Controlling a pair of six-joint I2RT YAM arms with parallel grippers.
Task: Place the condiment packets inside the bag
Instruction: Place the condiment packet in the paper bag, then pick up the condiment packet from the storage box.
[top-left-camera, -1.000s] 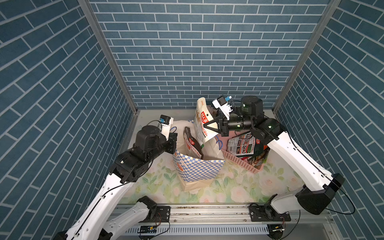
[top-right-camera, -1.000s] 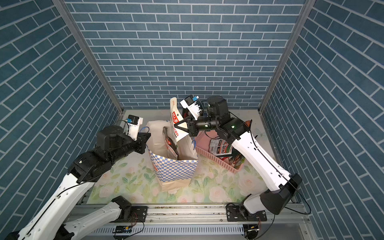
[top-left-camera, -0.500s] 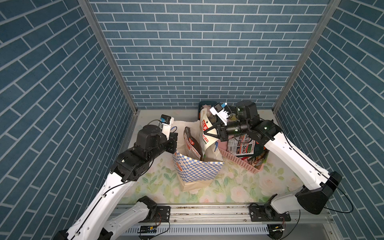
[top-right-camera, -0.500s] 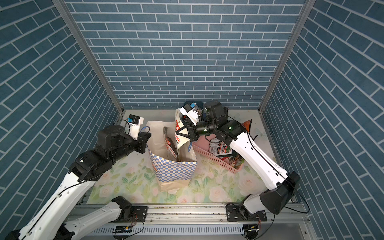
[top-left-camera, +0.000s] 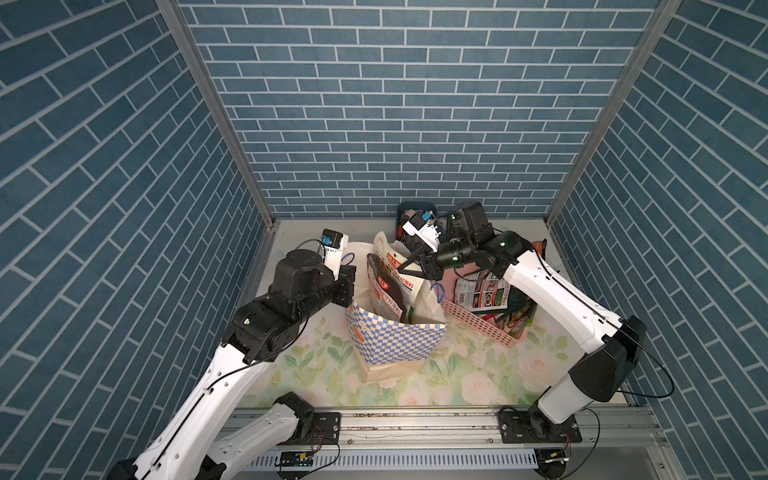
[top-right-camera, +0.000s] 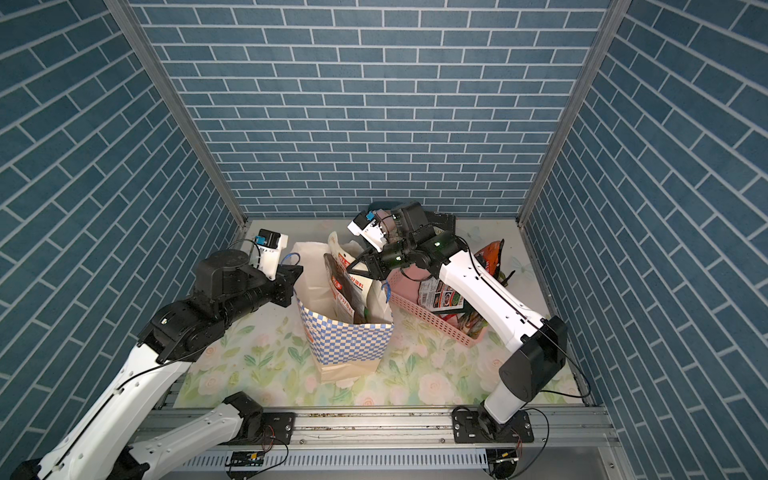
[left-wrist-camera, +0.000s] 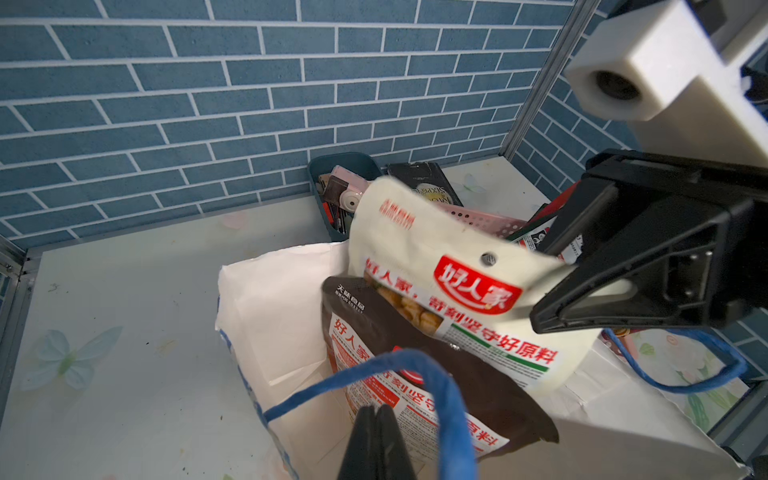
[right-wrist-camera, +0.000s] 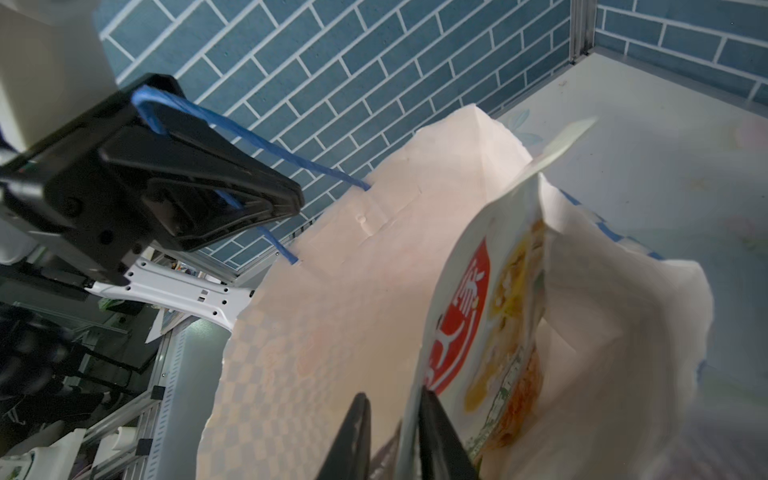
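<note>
Right gripper (top-left-camera: 406, 262): fingers are parted above the mouth of the bag (top-left-camera: 395, 345). The top corner of the cream-white packet (left-wrist-camera: 436, 257) is seen between them and is not clamped. In the right wrist view its edge is laid against one finger.

Left gripper (right-wrist-camera: 291, 199): fingers are pressed together on the blue cord handle (right-wrist-camera: 249, 137) at the bag's side away from the pink basket (top-left-camera: 478, 324). The cord arches loosely up from the rim.

Bag: stood upright on the floral mat (top-left-camera: 457, 374), mouth open, white lining shown.

Contents: the cream-white packet, red logo, is lodged leaning, its top raised well above the rim. The dark brown packet (left-wrist-camera: 357, 299) is set just beside it, lower.

Further packets (top-left-camera: 484, 291) are stacked in the pink basket, just beside the bag.

Dark blue tub (left-wrist-camera: 345, 160): placed against the back wall.
</note>
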